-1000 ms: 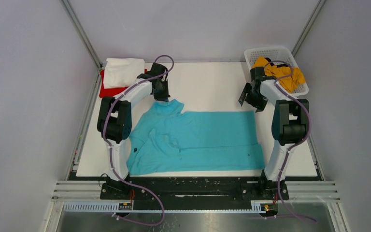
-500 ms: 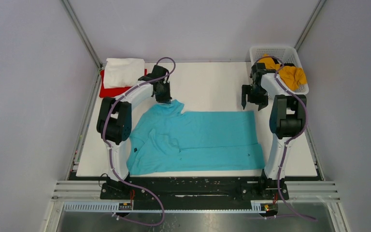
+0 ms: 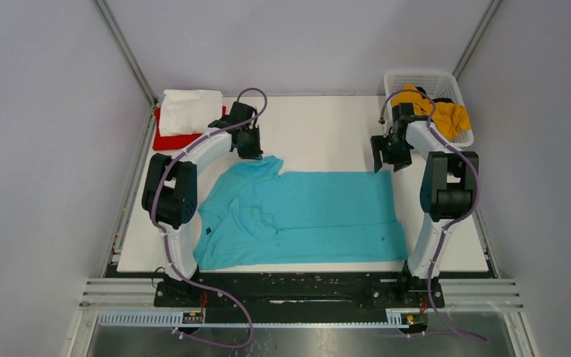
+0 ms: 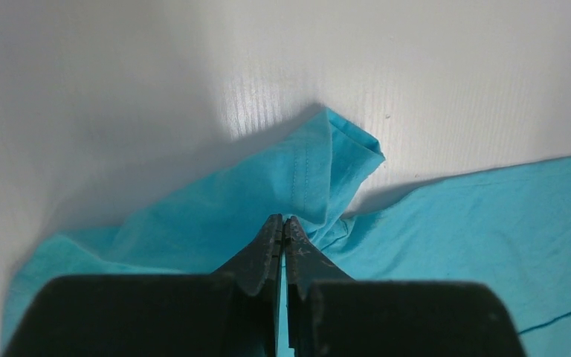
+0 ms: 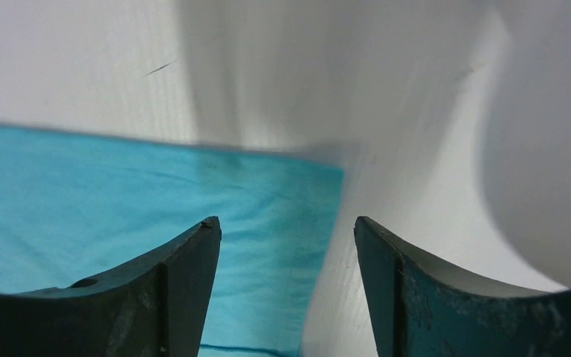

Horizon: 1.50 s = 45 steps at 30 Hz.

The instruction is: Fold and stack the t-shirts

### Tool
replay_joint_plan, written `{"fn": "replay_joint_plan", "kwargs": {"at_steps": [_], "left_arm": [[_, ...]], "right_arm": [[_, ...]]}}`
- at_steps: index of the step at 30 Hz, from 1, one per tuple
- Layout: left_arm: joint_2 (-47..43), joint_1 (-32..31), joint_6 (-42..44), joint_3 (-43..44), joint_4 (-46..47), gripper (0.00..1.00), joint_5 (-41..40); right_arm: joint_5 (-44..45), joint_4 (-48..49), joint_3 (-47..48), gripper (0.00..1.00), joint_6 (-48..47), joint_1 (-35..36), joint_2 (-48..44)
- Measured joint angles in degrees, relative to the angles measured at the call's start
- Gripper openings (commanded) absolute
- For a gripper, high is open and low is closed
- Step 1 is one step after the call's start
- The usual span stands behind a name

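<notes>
We see the turquoise shirt spread on the table. Our left end effector is clamped on its far-left sleeve, and the right end effector hangs, jaws apart, over its far-right corner.

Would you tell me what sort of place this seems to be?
Likely a robotics lab: a white table inside grey walls, left arm and right arm bolted at its edge, a turquoise shirt spread out.

Basket right, shirt stack left
</notes>
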Motion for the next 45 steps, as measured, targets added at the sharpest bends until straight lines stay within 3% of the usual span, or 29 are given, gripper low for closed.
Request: {"fn": "replay_joint_plan", "kwargs": {"at_steps": [5, 11, 17, 22, 28, 39, 41, 45], "left_arm": [[-0.4, 0.0, -0.6, -0.9, 1.0, 0.00, 0.7], [-0.7, 0.0, -0.9, -1.4, 1.4, 0.00, 1.0], [-1.0, 0.0, -1.0, -1.5, 1.4, 0.00, 1.4], [-2.0, -0.1, -1.0, -1.5, 1.0, 0.00, 1.4], [-2.6, -0.6, -1.0, -1.5, 0.8, 0.00, 0.8], [-3.6, -1.3, -1.0, -2.3, 0.2, 0.00, -0.4], [-3.8, -1.3, -1.0, -2.4, 0.2, 0.00, -0.6], [-4.3, -1.3, -1.0, -2.4, 0.2, 0.00, -0.8]], "right_arm": [[-8.0, 7.0, -7.9, 0.81, -9.7, 0.2, -5.7], [-17.2, 9.4, -11.0, 0.85, -30.1, 0.3, -13.3], [-22.9, 0.4, 3.3, 0.84, -50.6, 0.4, -8.2], [-19.3, -6.8, 8.7, 0.83, -61.3, 0.4, -0.5], [-14.0, -13.4, 6.2, 0.78, -65.9, 0.4, 6.1], [-10.1, -15.8, 7.1, 0.70, -64.2, 0.4, 7.2], [-10.0, -15.8, 6.9, 0.62, -64.2, 0.4, 7.2], [-9.9, -15.9, 6.9, 0.35, -63.7, 0.6, 7.2]]}}
